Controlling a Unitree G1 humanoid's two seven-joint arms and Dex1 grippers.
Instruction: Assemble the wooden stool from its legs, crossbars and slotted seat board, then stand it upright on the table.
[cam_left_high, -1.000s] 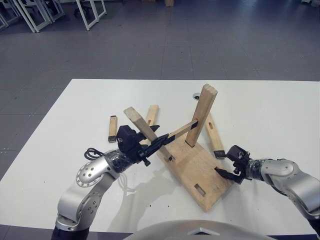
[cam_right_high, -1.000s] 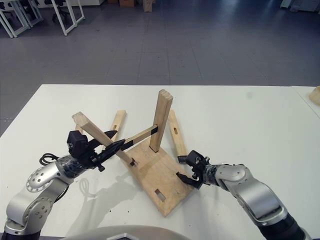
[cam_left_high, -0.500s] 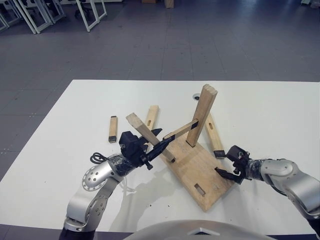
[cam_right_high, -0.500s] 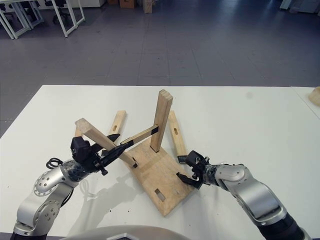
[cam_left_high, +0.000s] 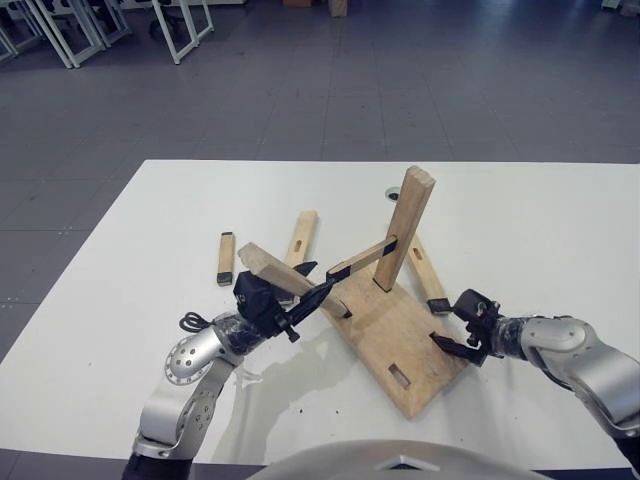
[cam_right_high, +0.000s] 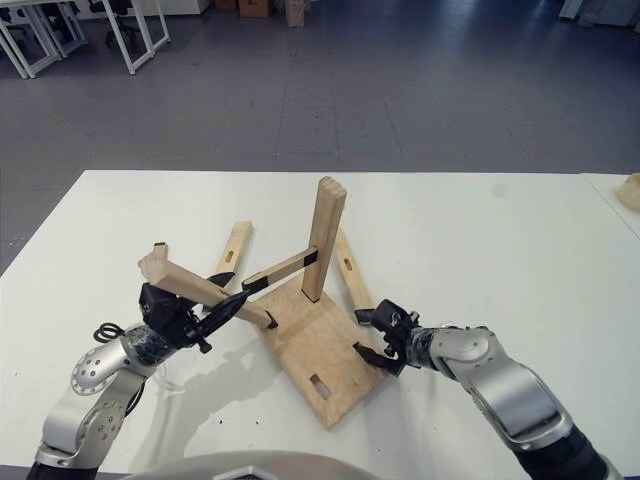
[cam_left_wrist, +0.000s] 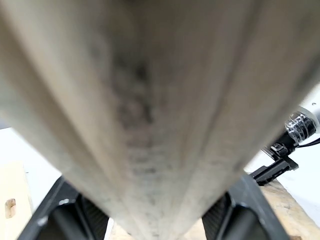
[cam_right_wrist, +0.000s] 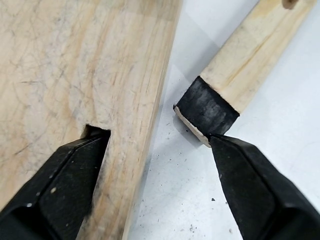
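Here, white table, seat board on it, grey floor beyond

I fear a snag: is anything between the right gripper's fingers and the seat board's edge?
Nothing visible. The right gripper is open, straddling the edge of the seat board. The black-capped end of a loose leg lies just beside its outer finger.

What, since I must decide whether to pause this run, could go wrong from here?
1. The tilted leg held in the left jaws leans far over. Forcing it could lever the crossbar away from the upright leg.
2. The right jaws stand open astride the seat board edge, so the board may slide.
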